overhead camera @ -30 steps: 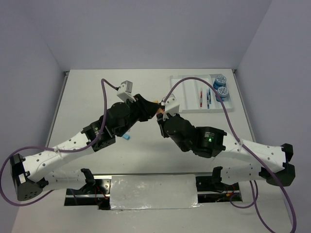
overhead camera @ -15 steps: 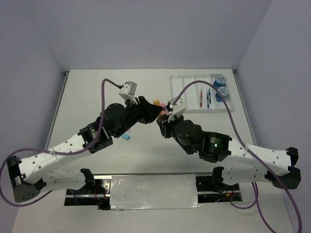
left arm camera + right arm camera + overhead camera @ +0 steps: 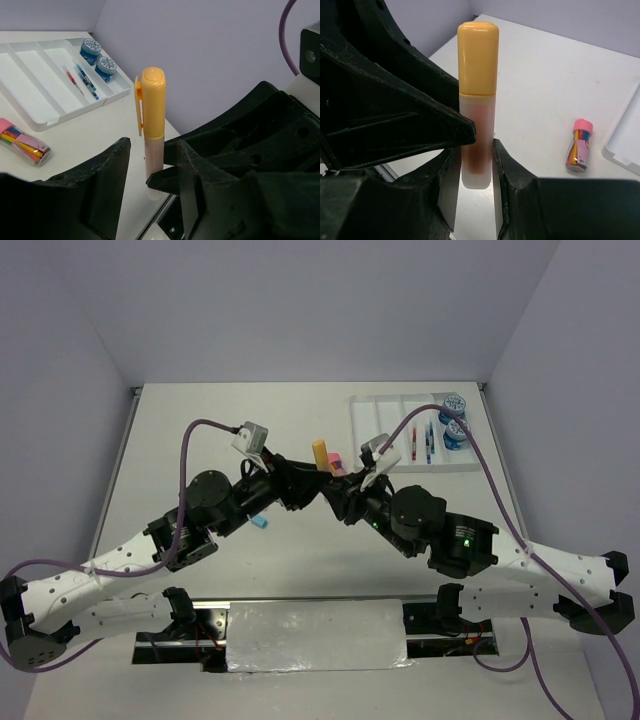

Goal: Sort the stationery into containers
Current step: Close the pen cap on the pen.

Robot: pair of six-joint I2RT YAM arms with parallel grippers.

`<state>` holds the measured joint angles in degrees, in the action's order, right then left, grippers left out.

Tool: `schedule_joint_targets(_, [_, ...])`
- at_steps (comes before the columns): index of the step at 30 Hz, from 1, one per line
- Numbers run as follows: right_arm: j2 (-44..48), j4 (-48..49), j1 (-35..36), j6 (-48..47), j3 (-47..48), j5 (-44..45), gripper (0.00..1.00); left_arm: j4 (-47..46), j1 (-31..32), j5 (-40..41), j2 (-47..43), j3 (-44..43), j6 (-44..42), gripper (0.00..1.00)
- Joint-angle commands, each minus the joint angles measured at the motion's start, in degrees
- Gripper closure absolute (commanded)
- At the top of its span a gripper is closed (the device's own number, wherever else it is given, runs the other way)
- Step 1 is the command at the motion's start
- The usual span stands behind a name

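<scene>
**R gripper has the marker; tray lies far-right**

R gripper (image 3: 475, 165) pinches the orange marker (image 3: 478, 75) low on its clear barrel, jaws pressed on both sides. L gripper (image 3: 150, 165) is spread: fingers stand either side of the same marker w/ a gap showing, so no grip there by the look of it. Marker is upright, cap up, held above the table btwn the two arms. White tray (image 3: 385, 430) lies beyond and to the right, on the R arm's side, so the R arm is nearer. Its compartments run away from the arms; pens (image 3: 413, 443) lie along them. Judgement: marker's long axis needs tipping from upright to flat, parallel w/ the dividers, before letting go. Pink-capped tube (image 3: 580, 145) lies on the table near the tray, not yet sorted.
</scene>
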<state>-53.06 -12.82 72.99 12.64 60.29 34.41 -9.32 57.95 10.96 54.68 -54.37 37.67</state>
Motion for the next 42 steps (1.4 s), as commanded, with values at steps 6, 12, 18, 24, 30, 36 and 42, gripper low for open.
schedule_joint_targets(6, [1.29,7.46,0.57,-2.18,-0.70,-6.54,1.00,-4.65,0.85,-5.86,-0.89,1.55,-3.39,0.45])
schedule_joint_targets(12, [1.47,8.07,0.92,-1.92,-1.40,-5.94,1.00,-4.92,0.85,-6.66,-1.06,1.55,-4.10,0.78])
schedule_joint_targets(18, [2.52,7.99,0.92,-1.57,-2.02,-6.02,1.00,-4.92,0.93,-7.97,-1.85,1.81,-5.59,1.00])
schedule_joint_targets(24, [5.32,4.13,-0.04,-1.31,-2.72,-17.14,0.46,-9.04,0.85,-18.15,-5.01,3.21,-11.21,1.00])
schedule_joint_targets(30, [10.24,3.85,-4.51,0.45,-3.43,-35.96,0.38,-12.91,0.85,-32.73,-8.27,3.57,-14.29,1.00])
schedule_joint_targets(36, [12.10,8.16,-4.79,1.24,-3.96,-48.03,0.38,-17.38,0.85,-37.67,-7.75,3.92,-11.66,1.00])
schedule_joint_targets(42, [8.85,9.04,-4.79,1.42,-2.72,-50.94,0.39,-17.66,0.93,-37.51,-6.60,2.78,-10.07,1.00])
